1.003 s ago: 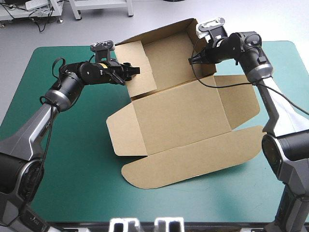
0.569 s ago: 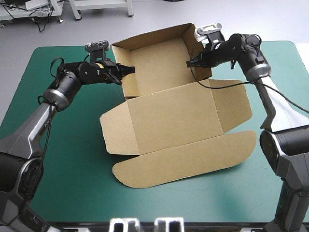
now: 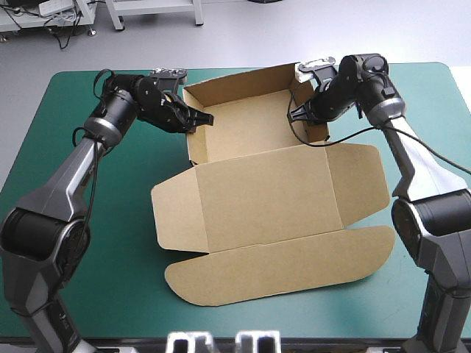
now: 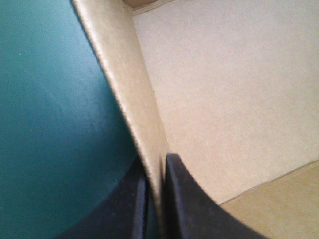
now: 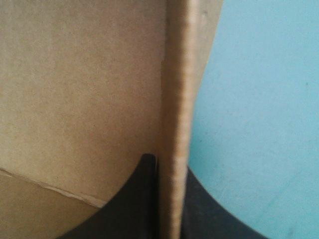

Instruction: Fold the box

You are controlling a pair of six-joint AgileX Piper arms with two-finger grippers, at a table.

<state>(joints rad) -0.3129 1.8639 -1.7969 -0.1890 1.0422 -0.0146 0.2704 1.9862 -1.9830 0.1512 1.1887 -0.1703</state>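
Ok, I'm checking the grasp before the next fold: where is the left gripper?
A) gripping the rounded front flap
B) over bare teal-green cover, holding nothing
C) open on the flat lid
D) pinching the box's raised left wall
D: the left gripper sits at the box's raised left wall, and the left wrist view shows its black fingers one on each side of that wall's edge, all but shut.
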